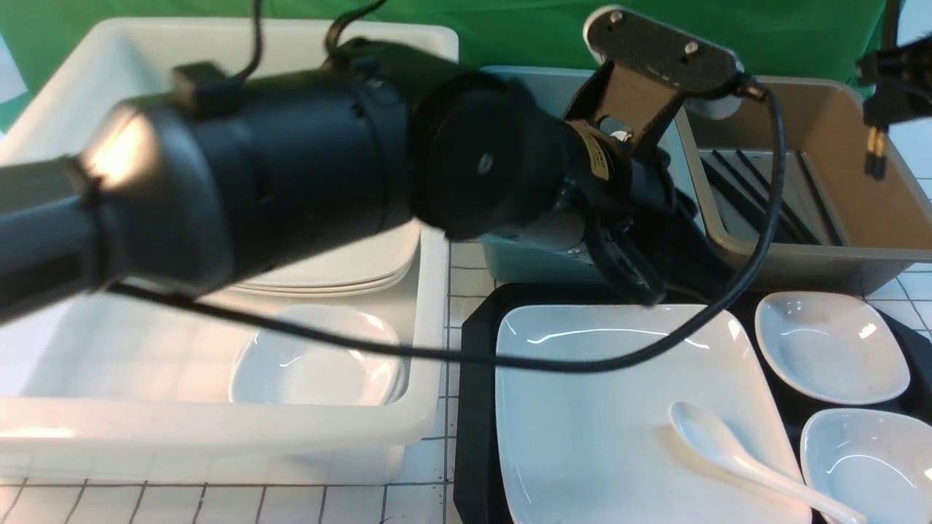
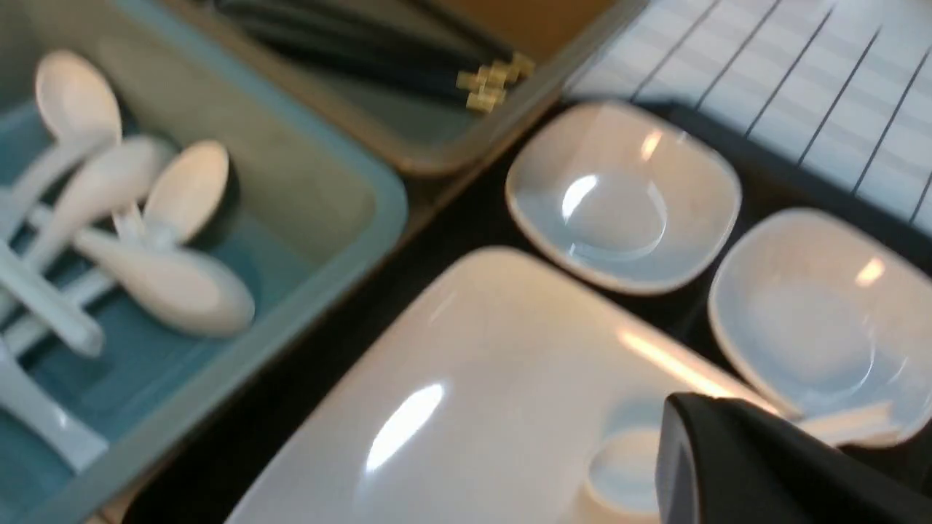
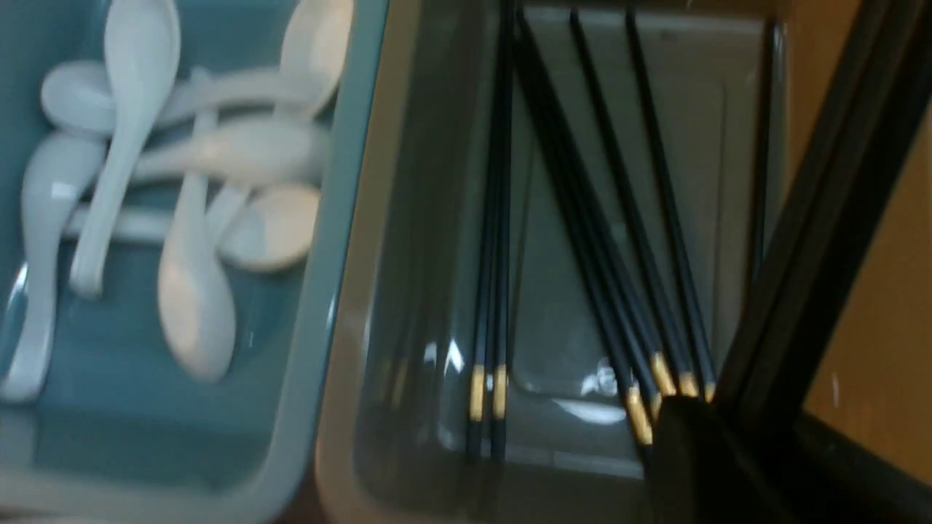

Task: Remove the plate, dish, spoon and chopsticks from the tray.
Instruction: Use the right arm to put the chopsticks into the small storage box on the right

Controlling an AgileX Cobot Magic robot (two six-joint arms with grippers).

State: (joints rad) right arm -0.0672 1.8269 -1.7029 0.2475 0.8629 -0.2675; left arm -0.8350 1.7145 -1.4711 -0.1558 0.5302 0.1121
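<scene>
My right end effector (image 3: 735,437) was closed on a pair of long black chopsticks (image 1: 876,153), its tips pinched almost together around them. In the front view they hung with their pale bands low, near the far right, by the brown bin (image 1: 801,266). More black sticks (image 3: 604,218) lay in that bin, so I judged that I held the pair there to add it to its own kind. The blue bin (image 1: 502,258) beside it held white spoons (image 3: 193,306), probably where the next spoon belonged.

My left end effector (image 1: 688,280) was over the far edge of the black tray (image 1: 477,437). I could not tell how wide it stood or whether it gripped anything; only one dark finger showed clearly in its wrist view.

The large white plate (image 1: 604,429) lay flat on the tray. The white spoon (image 1: 717,440) rested on it, bowl on the plate, handle reaching across the rim toward the nearer small dish (image 1: 870,466). A second small dish (image 1: 830,348) sat farther back. The spoon would likely need lifting before the plate could go.

To the left, a white tub (image 1: 429,327) held stacked plates (image 1: 335,262) and small dishes (image 1: 313,364). My left arm and its drooping cable (image 1: 553,362) crossed the space above, and might get in the way.
</scene>
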